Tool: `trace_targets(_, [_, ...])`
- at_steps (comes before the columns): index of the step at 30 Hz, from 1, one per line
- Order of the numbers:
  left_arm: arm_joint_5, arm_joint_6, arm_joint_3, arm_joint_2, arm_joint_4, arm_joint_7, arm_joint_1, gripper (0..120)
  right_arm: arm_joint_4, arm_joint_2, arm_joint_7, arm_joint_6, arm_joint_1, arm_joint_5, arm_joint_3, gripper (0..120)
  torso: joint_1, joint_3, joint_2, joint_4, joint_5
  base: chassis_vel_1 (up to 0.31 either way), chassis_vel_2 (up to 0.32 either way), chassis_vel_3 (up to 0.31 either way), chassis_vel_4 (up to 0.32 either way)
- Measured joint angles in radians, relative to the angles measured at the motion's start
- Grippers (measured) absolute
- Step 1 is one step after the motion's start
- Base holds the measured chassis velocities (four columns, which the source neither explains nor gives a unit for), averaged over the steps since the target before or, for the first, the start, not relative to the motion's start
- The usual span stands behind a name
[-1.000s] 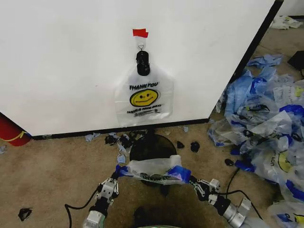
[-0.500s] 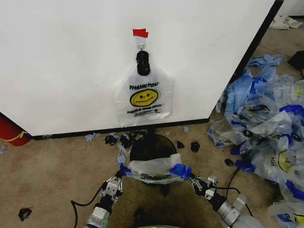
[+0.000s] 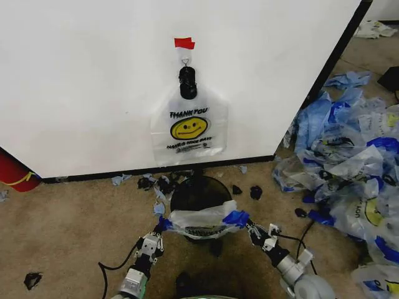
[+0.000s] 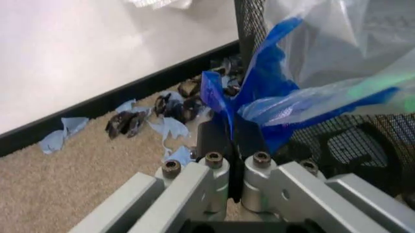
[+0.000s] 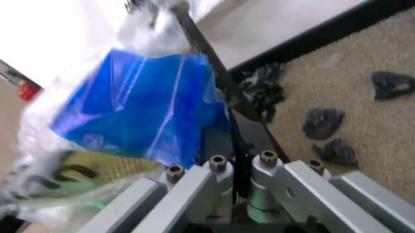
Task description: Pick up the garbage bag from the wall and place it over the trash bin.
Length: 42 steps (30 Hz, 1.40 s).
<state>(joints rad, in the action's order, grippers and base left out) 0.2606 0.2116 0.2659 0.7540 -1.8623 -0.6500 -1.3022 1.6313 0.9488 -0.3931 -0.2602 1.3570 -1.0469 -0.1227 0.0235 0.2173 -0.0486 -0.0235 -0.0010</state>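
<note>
A whitish garbage bag (image 3: 199,222) with blue handles is stretched between my two grippers across the near rim of the black mesh trash bin (image 3: 198,190). My left gripper (image 3: 163,224) is shut on its left blue handle (image 4: 259,87). My right gripper (image 3: 244,221) is shut on the right blue handle (image 5: 143,107). In the left wrist view the gripper (image 4: 232,133) sits beside the bin's mesh (image 4: 337,141). In the right wrist view the gripper (image 5: 236,141) is close against the bin's side. A second smiley bag (image 3: 189,128) hangs on the white wall (image 3: 93,93) under red tape (image 3: 184,43).
A pile of loose plastic bags (image 3: 349,162) covers the floor at the right. A red cylinder (image 3: 12,171) stands at the left by the baseboard. Black and blue scraps (image 3: 156,184) lie between bin and wall. A black cable (image 3: 305,233) runs by my right arm.
Both grippers have moved forward toward the bin and a little closer together, carrying the stretched bag with them. The bag on the wall has not moved.
</note>
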Motion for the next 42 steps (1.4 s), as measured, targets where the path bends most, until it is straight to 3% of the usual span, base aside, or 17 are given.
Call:
trace_targets(27, [-0.011, 0.003, 0.042, 0.044, 0.088, -0.059, 0.07, 0, -0.062, -0.005, 0.003, -0.034, -0.088, 0.057, 0.025, 0, 0.0, 0.0, 0.0, -0.0001, 0.0, 0.0, 0.0, 0.0, 0.0])
trace_targets(35, [-0.025, 0.01, 0.023, 0.048, 0.071, -0.072, 0.035, 0, -0.055, -0.009, -0.02, -0.049, -0.074, 0.067, 0.022, 0, 0.0, 0.0, 0.0, -0.0001, 0.0001, 0.0, 0.0, 0.0, 0.0])
trace_targets(37, [-0.027, 0.01, 0.018, 0.047, 0.068, -0.071, 0.033, 4, -0.049, -0.013, -0.021, -0.053, -0.07, 0.078, 0.017, 0, 0.0, 0.0, 0.0, -0.0001, 0.0001, 0.0, 0.0, 0.0, 0.0])
trace_targets(42, [-0.034, 0.009, -0.001, 0.049, 0.048, -0.067, 0.029, 25, -0.025, -0.029, 0.007, -0.052, -0.054, 0.13, -0.005, 20, 0.0, 0.0, 0.0, -0.0001, -0.0001, 0.0, 0.0, 0.0, 0.0])
